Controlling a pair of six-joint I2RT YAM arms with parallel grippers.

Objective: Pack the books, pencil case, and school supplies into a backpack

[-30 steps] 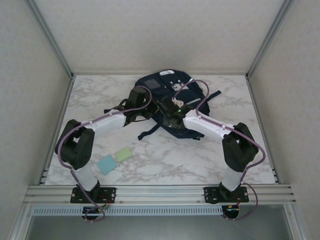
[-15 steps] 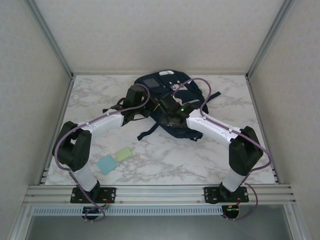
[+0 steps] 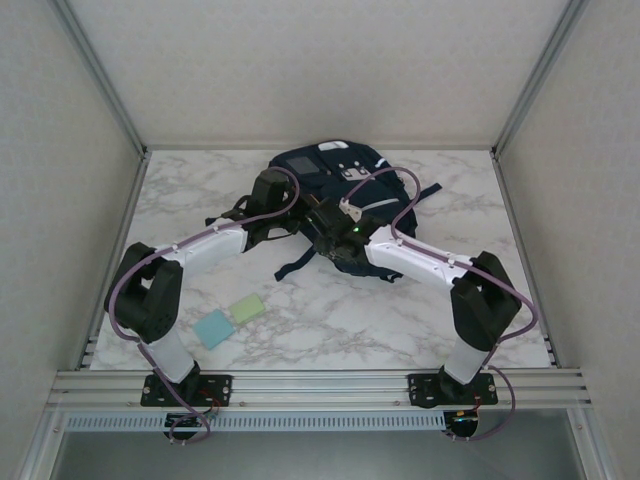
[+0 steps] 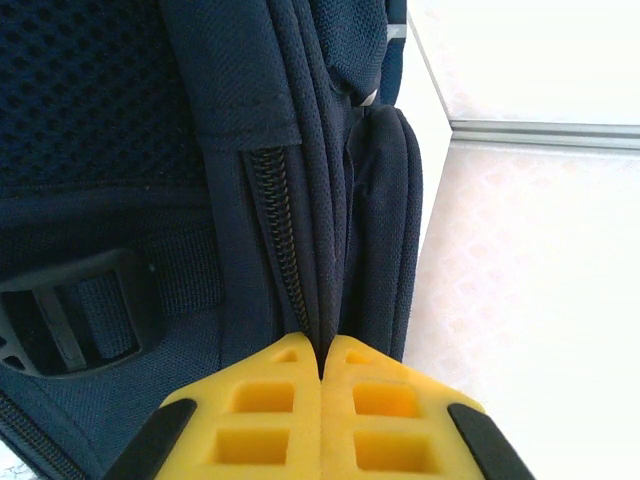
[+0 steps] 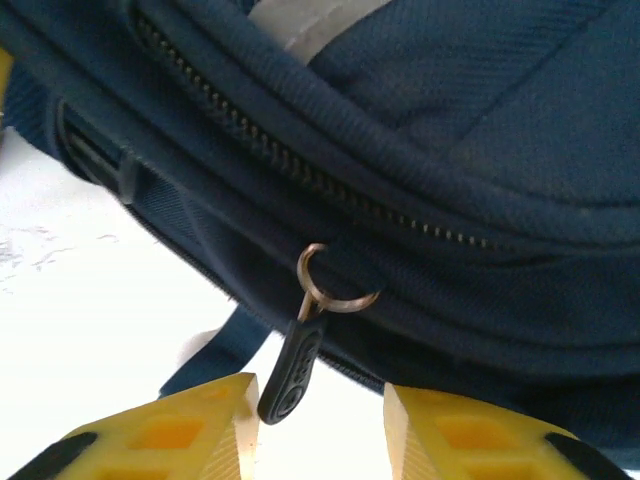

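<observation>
The pale blue pad (image 3: 212,328) and pale green pad (image 3: 246,308) lie flat on the desk (image 3: 340,320), touching each other, well behind the left pincer and close to its arm's base. They look thin and light, best taken by an edge. Lying flat, they may prove hard to get a finger under.

The left pincer (image 4: 322,350) is pressed fully together, and a fold of the backpack (image 3: 290,168) beside the zipper teeth (image 4: 285,240) runs straight into its tips, so it seems to pinch that seam. A strap buckle (image 4: 70,310) sits to its left. The cloth is soft and limp, likely to sag and stretch rather than hold shape, so one side needs anchoring while the other works.

The right pincer (image 5: 318,392) stands partly apart, gripping nothing. The dark zipper pull (image 5: 290,372) hangs between its fingers, nearer the left one, from a metal ring (image 5: 325,285) just ahead. The tab is small and swings freely. I would take it by its flat faces, not by the ring.

The backpack's inside is hidden, so what it already holds cannot be told, nor how far this zipper is open.
</observation>
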